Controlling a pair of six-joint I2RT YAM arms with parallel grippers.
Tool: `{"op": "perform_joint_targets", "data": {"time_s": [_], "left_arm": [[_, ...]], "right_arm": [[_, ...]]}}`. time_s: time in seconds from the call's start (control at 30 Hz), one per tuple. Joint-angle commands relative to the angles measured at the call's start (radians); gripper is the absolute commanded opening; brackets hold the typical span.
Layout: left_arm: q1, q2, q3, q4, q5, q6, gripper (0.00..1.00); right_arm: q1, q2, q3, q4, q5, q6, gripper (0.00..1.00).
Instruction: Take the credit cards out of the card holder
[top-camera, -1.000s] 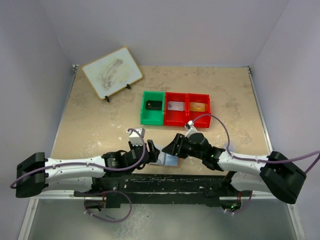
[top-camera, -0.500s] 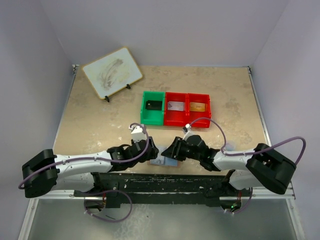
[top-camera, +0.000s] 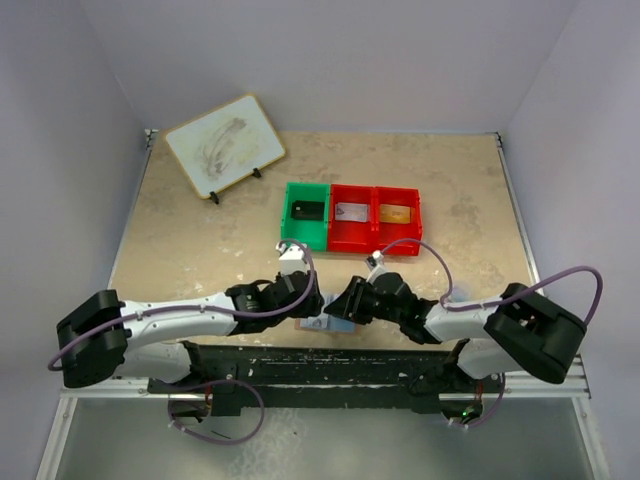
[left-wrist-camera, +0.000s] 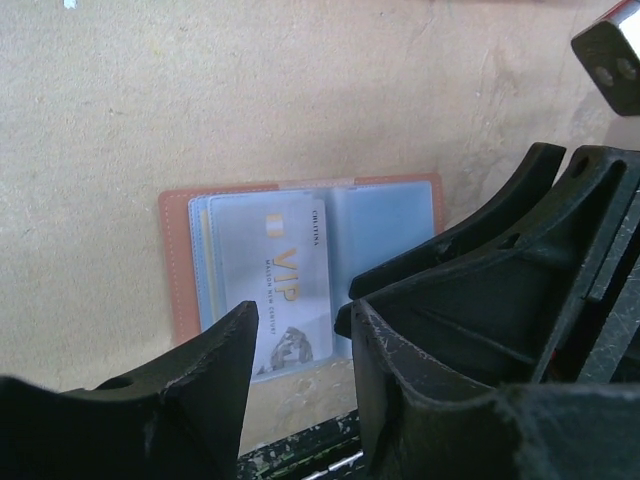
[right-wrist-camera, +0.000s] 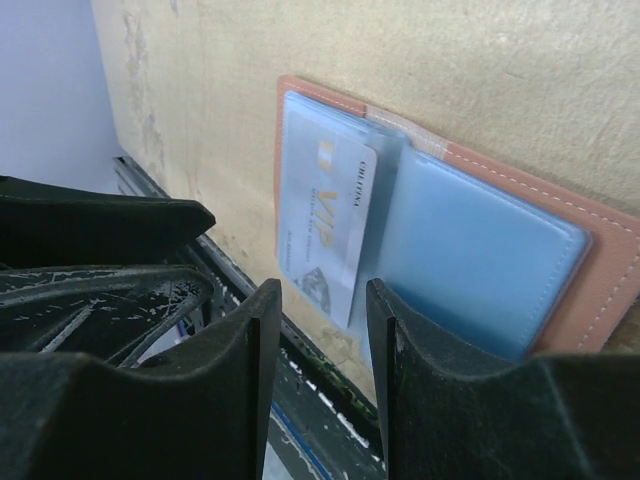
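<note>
The card holder (top-camera: 331, 323) lies open and flat at the table's near edge, tan-pink outside with pale blue panels. A white VIP card (left-wrist-camera: 276, 288) lies in its left pocket. The card also shows in the right wrist view (right-wrist-camera: 326, 238), as does the holder (right-wrist-camera: 490, 260). My left gripper (top-camera: 309, 301) is open and empty, its jaws low over the card's end (left-wrist-camera: 298, 318). My right gripper (top-camera: 346, 304) is open and empty, over the holder's near edge (right-wrist-camera: 322, 292). The two grippers sit close together.
A green bin (top-camera: 287, 215) holds a dark card. Two red bins (top-camera: 375, 241) beside it each hold a card. A framed board (top-camera: 225, 145) stands at the back left. A black rail (top-camera: 320, 362) runs along the table's near edge, right below the holder.
My left arm has moved slightly to the right, its gripper still at the card holder. My right gripper has shifted slightly left and lower. The holder has stayed in place.
</note>
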Motion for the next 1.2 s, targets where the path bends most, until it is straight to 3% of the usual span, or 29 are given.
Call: {"op": "perform_joint_targets", "data": {"time_s": [0.0,0.23,0.73,1.17], "left_arm": [[0.001,0.047,0.039,-0.003,0.015,0.016,0.40],[0.001,0.129,0.086,-0.065,-0.030,0.014,0.35],[0.000,0.157,0.020,-0.037,-0.012,0.013,0.25],[-0.002,0.178,0.004,-0.046,0.005,0.015,0.17]], "right_arm": [[0.006,0.031,0.005,0.041,0.007,-0.002,0.42],[0.006,0.060,0.016,0.058,0.003,0.004,0.41],[0.006,0.118,-0.012,0.134,-0.016,0.049,0.37],[0.006,0.142,-0.010,0.163,-0.015,0.077,0.24]]}}
